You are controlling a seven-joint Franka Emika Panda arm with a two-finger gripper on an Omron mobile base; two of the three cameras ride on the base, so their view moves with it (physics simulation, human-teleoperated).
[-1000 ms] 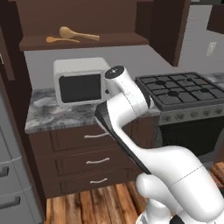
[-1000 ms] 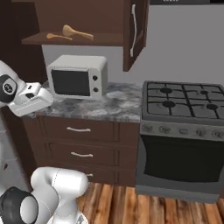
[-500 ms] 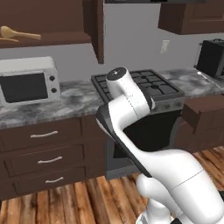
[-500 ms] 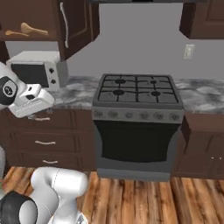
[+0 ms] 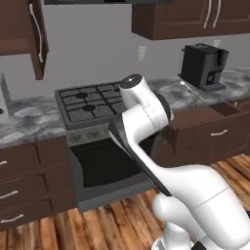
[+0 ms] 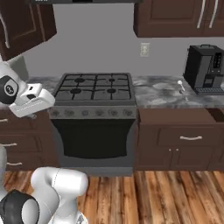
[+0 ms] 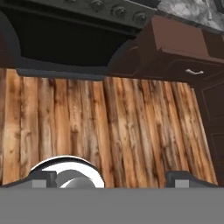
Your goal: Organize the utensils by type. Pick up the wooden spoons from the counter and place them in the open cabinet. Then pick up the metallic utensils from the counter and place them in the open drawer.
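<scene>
We see our gripper (image 7: 111,177) with its two dark fingertips (image 7: 43,177) spread wide apart and nothing between them, pointing down at the wooden floor (image 7: 109,127). Beyond the fingertips, at the far edge of the floor, stands the black oven door (image 7: 57,41), and to its right the dark brown lower cabinet (image 7: 175,52) with a pulled-out drawer (image 7: 192,43) jutting forward — well away from the fingers. From the right base camera the open drawer (image 6: 179,116) sits just right of the stove (image 6: 94,87), under the marbled counter (image 6: 162,92). On that counter, near the black coffee machine (image 6: 204,68), lies a thin silvery spoon (image 6: 181,89) with a small round bowl — far ahead of the fingers. A second metal piece we cannot make out. In the left base camera the arm (image 5: 141,122) folds in front of the stove (image 5: 90,100), with the drawer (image 5: 210,117) to its right.
</scene>
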